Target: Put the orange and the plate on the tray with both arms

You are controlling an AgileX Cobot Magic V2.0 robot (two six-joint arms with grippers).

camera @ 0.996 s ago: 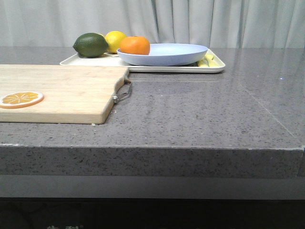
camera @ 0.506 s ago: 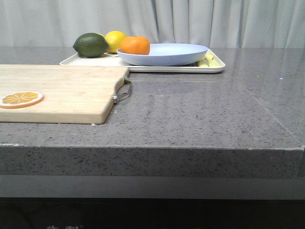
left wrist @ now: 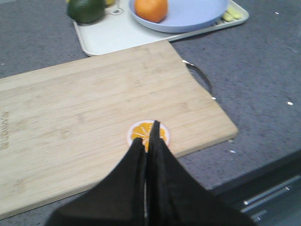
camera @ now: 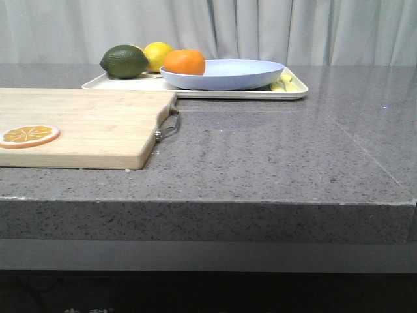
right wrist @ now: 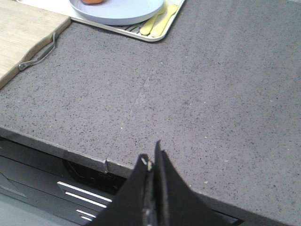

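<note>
The orange (camera: 184, 62) rests in the left part of the pale lavender-blue plate (camera: 234, 75), and the plate sits on the cream-white tray (camera: 296, 93) at the back of the counter. All three show in the left wrist view: the orange (left wrist: 151, 9), the plate (left wrist: 197, 14), the tray (left wrist: 106, 35). My left gripper (left wrist: 148, 134) is shut and empty, hovering over the cutting board near the front edge. My right gripper (right wrist: 151, 157) is shut and empty above the counter's front edge, with the plate (right wrist: 117, 9) far off. Neither gripper shows in the front view.
A wooden cutting board (camera: 85, 127) with a metal handle (camera: 168, 125) lies front left, with an orange slice (camera: 28, 135) on it. A dark green fruit (camera: 124, 61) and a yellow lemon (camera: 156, 55) sit on the tray's left. Pale yellow utensils (right wrist: 159, 21) lie on its right end.
</note>
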